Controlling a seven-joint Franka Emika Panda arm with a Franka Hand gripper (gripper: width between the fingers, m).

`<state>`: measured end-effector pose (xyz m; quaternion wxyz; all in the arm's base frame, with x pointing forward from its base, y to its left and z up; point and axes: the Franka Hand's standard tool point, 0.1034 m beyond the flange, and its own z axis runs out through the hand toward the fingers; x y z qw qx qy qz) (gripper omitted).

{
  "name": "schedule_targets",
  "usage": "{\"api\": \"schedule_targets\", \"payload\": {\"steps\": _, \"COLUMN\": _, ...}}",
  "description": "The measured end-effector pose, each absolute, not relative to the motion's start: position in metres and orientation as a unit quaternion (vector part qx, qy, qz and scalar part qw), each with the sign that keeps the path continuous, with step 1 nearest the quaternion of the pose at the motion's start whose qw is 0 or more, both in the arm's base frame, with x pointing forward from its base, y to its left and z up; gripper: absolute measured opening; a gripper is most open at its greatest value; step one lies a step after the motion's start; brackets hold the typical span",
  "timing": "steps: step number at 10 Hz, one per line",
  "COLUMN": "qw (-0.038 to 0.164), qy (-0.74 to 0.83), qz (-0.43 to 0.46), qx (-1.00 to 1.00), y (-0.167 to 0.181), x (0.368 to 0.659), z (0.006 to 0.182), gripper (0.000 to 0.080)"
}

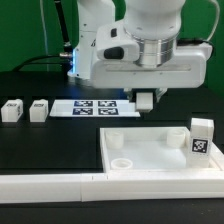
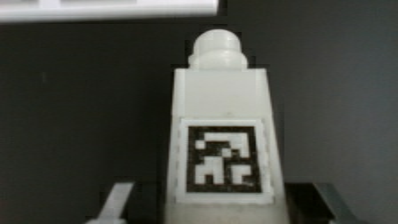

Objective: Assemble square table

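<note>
In both views: leg block (image 2: 221, 110) in end effector (image 2: 222, 205) grip; exterior view alone: square top (image 1: 155, 158)

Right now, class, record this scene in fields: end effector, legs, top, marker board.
end effector: shut on held leg
top: flat on table, sockets up
upright leg: stands on top, at exterior view's right
loose legs: two, on table, at exterior view's left of marker board

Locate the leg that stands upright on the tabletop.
The upright leg stands at the near corner of the tabletop on the exterior view's right, to the right of the gripper, which holds a second leg.
</note>
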<state>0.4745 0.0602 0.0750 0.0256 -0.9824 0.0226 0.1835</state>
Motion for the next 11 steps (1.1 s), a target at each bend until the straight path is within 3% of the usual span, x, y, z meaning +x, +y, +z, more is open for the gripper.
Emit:
{"api": "schedule_targets", "payload": {"steps": 2, "qw": 0.020, "qy": 0.009, "qz": 0.114, "qx": -0.993, "y": 0.051, "x": 0.506, "z": 0.123, "gripper": 0.0290}}
{"api": "schedule_targets", "payload": {"steps": 3, "qw": 0.013, "qy": 0.001, "qz": 0.082, "qx": -0.997, "y": 0.053, "x": 0.505, "z": 0.135, "gripper": 0.0290}}
{"api": "schedule_targets", "payload": {"steps": 8, "qw": 0.010, "qy": -0.005, "qz": -0.077, "qx": -0.997, "y": 0.047, "x": 0.521, "z": 0.132, "gripper": 0.0290}}
{"api": "schedule_targets", "payload": {"steps": 11, "qw": -0.014, "qy": -0.028, "qz": -0.207, "qx": -0.978, "y": 0.016, "x": 0.591, "z": 0.170, "gripper": 0.0290}}
